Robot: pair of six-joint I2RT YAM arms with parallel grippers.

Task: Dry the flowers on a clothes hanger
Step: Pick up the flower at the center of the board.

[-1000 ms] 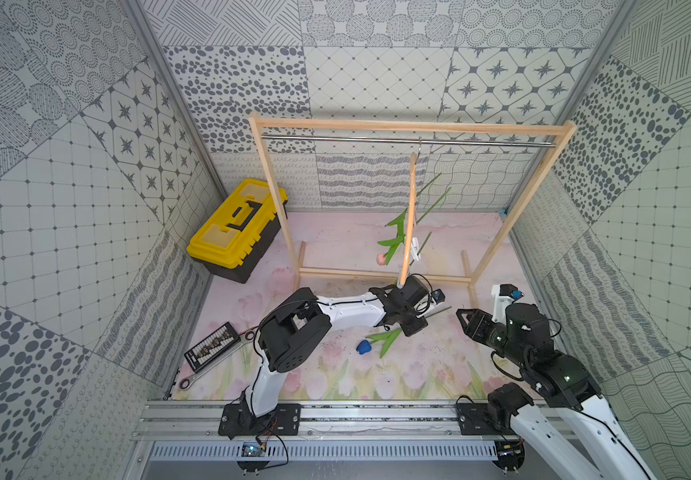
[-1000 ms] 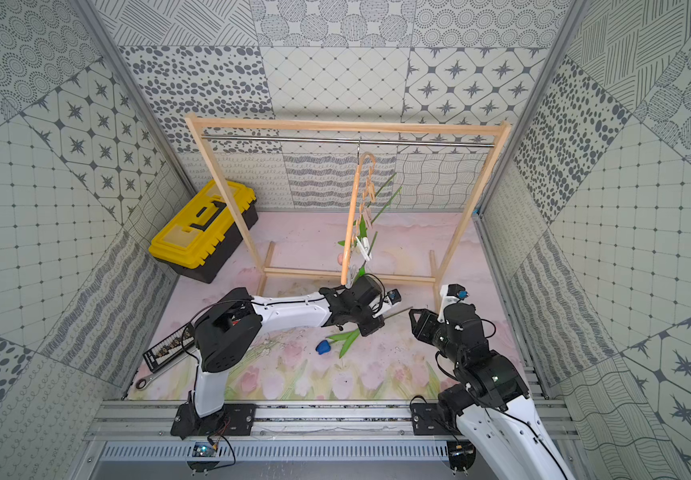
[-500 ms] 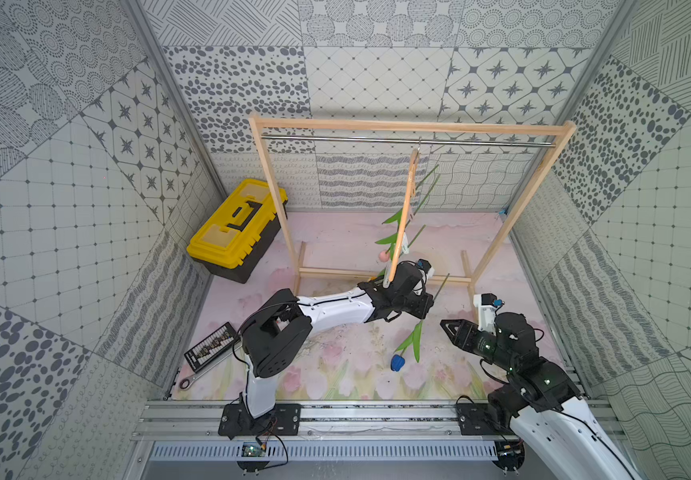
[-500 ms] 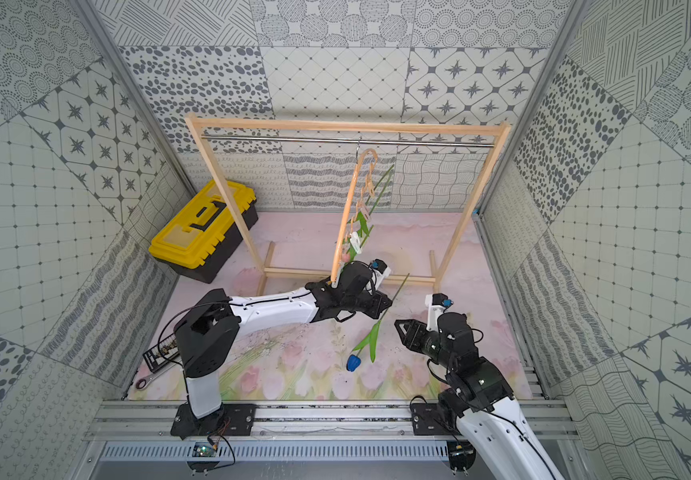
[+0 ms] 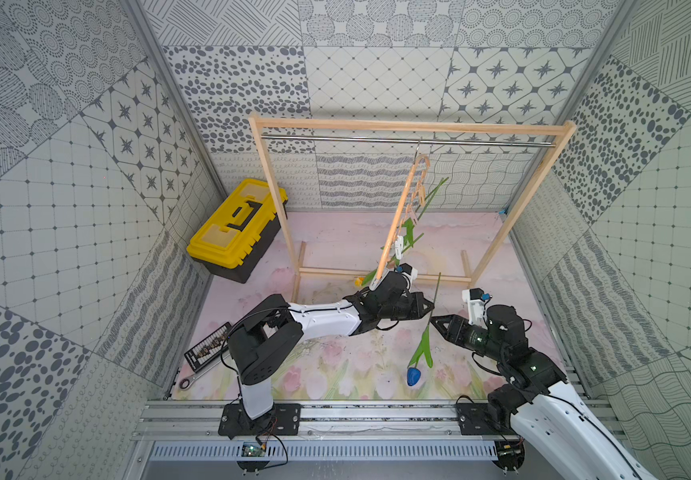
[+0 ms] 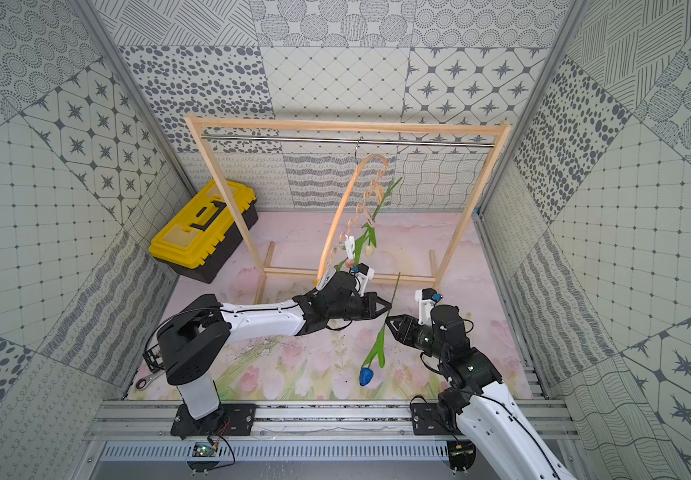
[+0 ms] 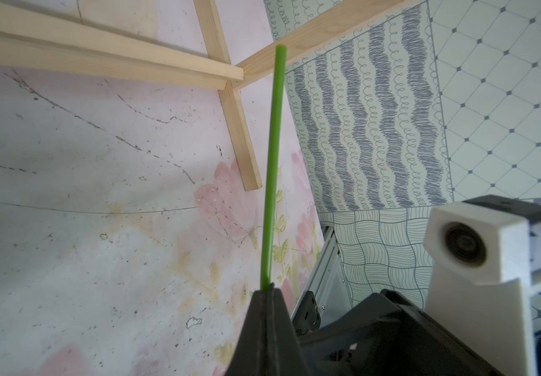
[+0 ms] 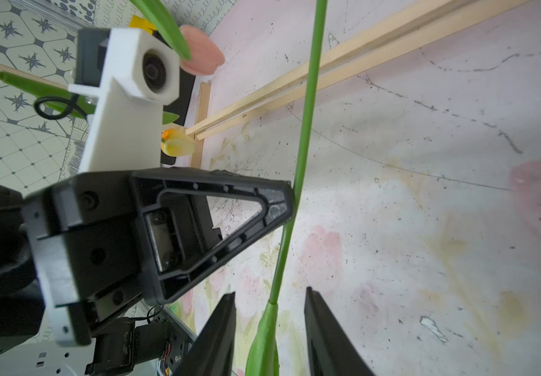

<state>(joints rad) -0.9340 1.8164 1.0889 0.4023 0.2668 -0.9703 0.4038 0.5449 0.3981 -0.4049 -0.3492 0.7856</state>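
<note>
flowers were nearly all up: three appeared to hang head-down from the pins of the clothes hanger (image 5: 398,224), which hooked on the metal rod (image 5: 335,138) and slanted, its low end just beside the left hand (image 5: 431,307). the blue tulip (image 5: 426,336) was the one left, in the air over the counter (image 5: 335,249). the left hand was pressed together on its stem, probably pinching midway so the bare cut end stayed free for a pin. the right hand (image 8: 269,294) stood spread, a finger either side of the stem where the leaf began, gripping nothing, likely there to steady or take it. the tulip's long axis ran near upright, slightly tilted: cut end up, blue head down toward the counter.
</note>
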